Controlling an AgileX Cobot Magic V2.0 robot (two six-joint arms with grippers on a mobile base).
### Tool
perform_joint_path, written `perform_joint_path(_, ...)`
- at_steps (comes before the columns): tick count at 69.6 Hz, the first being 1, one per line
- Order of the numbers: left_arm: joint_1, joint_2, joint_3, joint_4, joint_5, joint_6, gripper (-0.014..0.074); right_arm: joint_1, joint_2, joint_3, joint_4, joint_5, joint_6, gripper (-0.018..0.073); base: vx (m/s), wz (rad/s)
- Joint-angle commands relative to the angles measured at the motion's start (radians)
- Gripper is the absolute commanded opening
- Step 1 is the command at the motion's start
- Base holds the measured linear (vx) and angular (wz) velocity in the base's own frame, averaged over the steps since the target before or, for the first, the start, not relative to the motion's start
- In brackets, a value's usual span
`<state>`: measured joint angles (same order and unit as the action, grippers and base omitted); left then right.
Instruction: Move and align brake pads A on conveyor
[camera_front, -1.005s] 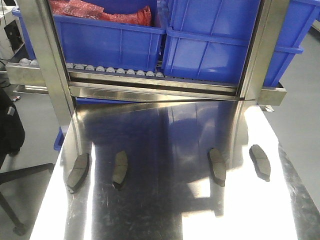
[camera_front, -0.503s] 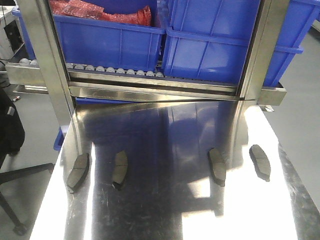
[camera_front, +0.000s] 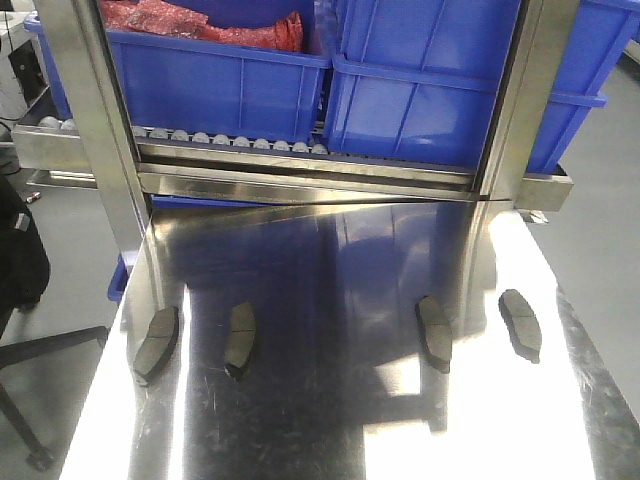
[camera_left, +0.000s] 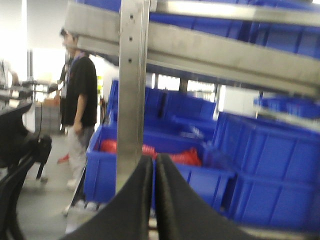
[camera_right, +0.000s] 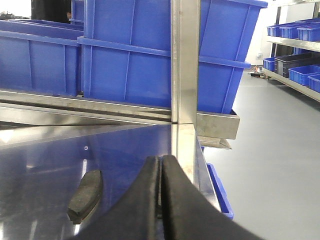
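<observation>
Four brake pads lie apart in a loose row on the shiny steel tabletop (camera_front: 330, 270): far left (camera_front: 157, 343), left of centre (camera_front: 239, 338), right of centre (camera_front: 434, 332) and far right (camera_front: 520, 322). The conveyor belt is out of view. Neither gripper shows in the front view. My left gripper (camera_left: 153, 162) is shut and empty, raised and facing a steel post and blue bins. My right gripper (camera_right: 161, 162) is shut and empty, low over the table, with one pad (camera_right: 86, 195) lying to its left.
A steel rack stands at the table's far edge with upright posts (camera_front: 95, 130) (camera_front: 515, 100), a row of small white rollers (camera_front: 230, 141) and blue bins (camera_front: 220, 80), one holding red bags. A person (camera_left: 80, 100) stands far left. A black chair base (camera_front: 40, 350) is left of the table.
</observation>
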<state>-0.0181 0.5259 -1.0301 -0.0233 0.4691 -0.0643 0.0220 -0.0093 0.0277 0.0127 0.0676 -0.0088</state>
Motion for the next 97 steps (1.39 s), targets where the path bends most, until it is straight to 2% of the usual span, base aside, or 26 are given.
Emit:
perform_joint_path(1,-0.007,0.118,-0.157,-0.003,0.089,0.051,0.0019,-0.004,-0.011,0.006,-0.004,-0.073,-0.004,-0.0003,0.0,0.0)
perform_joint_path(5,-0.007,0.178,-0.218,-0.009,0.148,0.088,0.0046,-0.004,-0.011,0.006,-0.004,-0.073,-0.004,-0.0003,0.0,0.0)
perform_joint_path(12,-0.007,0.254,-0.274,-0.053,0.167,0.092,0.0122,-0.004,-0.011,0.006,-0.004,-0.073,-0.004,-0.0003,0.0,0.0)
perform_joint_path(19,-0.007,0.316,-0.289,-0.093,0.175,0.113,0.0253,-0.004,-0.011,0.006,-0.004,-0.073,-0.004,-0.0003,0.0,0.0)
perform_joint_path(27,-0.007,0.371,-0.289,-0.194,0.225,0.162,0.0442,-0.004,-0.011,0.006,-0.004,-0.073,-0.004,-0.0003,0.0,0.0)
perform_joint_path(33,-0.007,0.412,-0.289,-0.205,0.273,0.166,0.0561,-0.004,-0.011,0.006,-0.004,-0.073,-0.004,-0.0003,0.0,0.0)
perform_joint_path(37,-0.007,0.447,-0.289,-0.216,0.313,0.166,0.0603,-0.004,-0.011,0.006,-0.004,-0.073,-0.004,-0.0003,0.0,0.0)
perform_joint_path(56,-0.021,0.61,-0.289,-0.22,0.471,0.166,0.0598,-0.004,-0.011,0.006,-0.004,-0.073,-0.004,-0.0003,0.0,0.0)
perform_joint_path(70,-0.099,0.75,-0.289,-0.106,0.584,0.115,0.0594,-0.004,-0.011,0.006,-0.004,-0.073,-0.004,-0.0003,0.0,0.0)
perform_joint_path(80,-0.165,0.859,-0.289,-0.096,0.628,0.074,0.0594,-0.004,-0.011,0.006,-0.004,-0.073,-0.004,-0.0003,0.0,0.0)
perform_joint_path(97,-0.269,1.042,-0.289,-0.072,0.61,-0.002,0.0594,-0.004,-0.011,0.006,-0.004,-0.073,-0.004,-0.0003,0.0,0.0)
